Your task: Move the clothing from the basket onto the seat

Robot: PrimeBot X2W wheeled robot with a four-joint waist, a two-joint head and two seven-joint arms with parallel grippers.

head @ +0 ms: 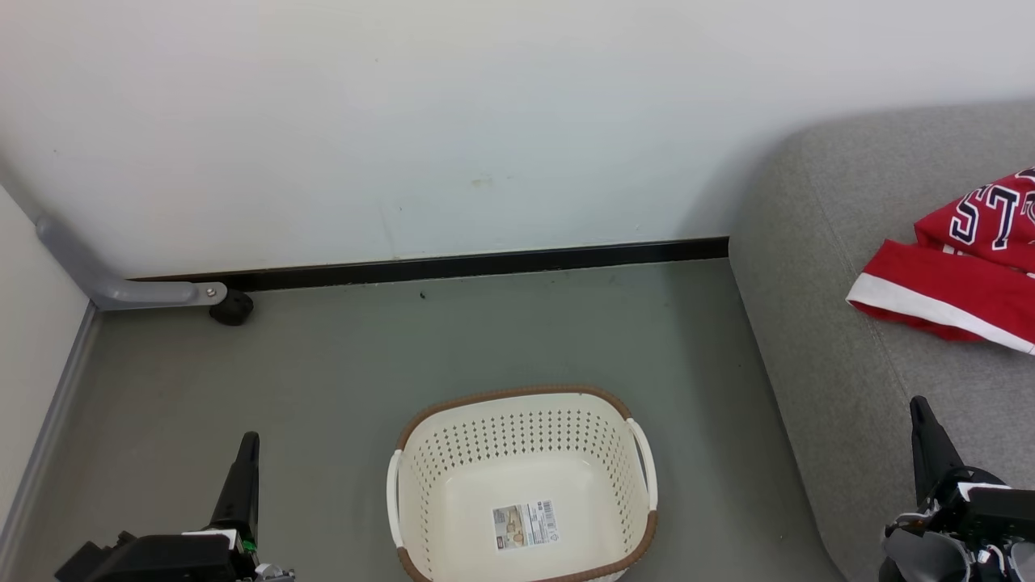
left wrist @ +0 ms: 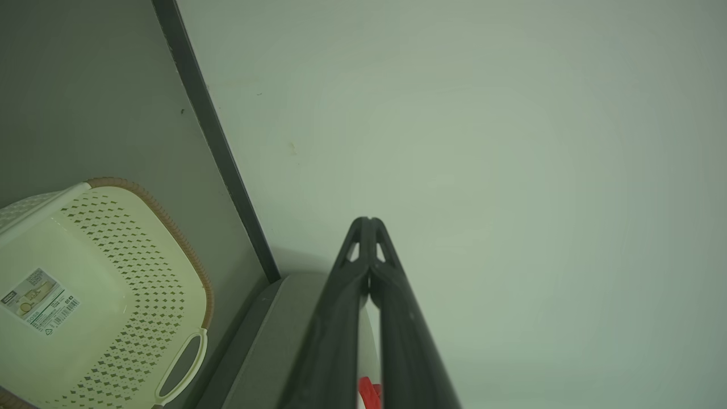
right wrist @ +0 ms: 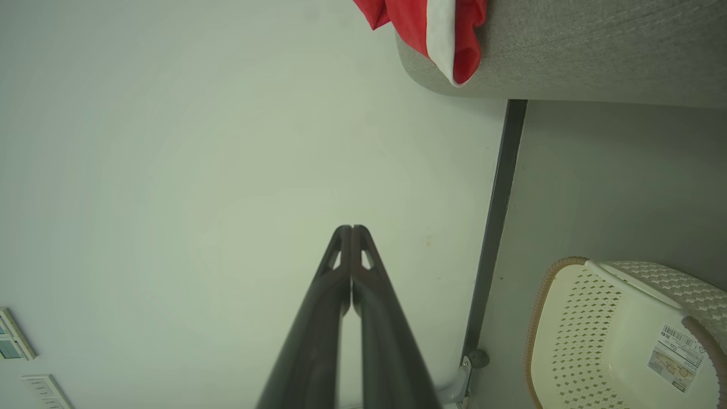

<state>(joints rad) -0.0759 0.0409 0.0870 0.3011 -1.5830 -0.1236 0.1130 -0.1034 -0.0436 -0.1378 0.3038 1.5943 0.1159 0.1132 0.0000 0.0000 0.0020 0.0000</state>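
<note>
Two garments, counted, both lying on the seat, back from its edge that faces the basket: the lettered jersey is touching the white-striped one. One basket on the floor, with a label sticker on its inner floor. The head view gives me the jersey's lettering, and the right wrist view gives me the stripe against the seat's rounded corner. Left gripper and right gripper are both pinched tight, fingertips meeting in the wrist views and gripping nothing.

The basket is set on the floor; the red clothing is laid on the grey seat.
</note>
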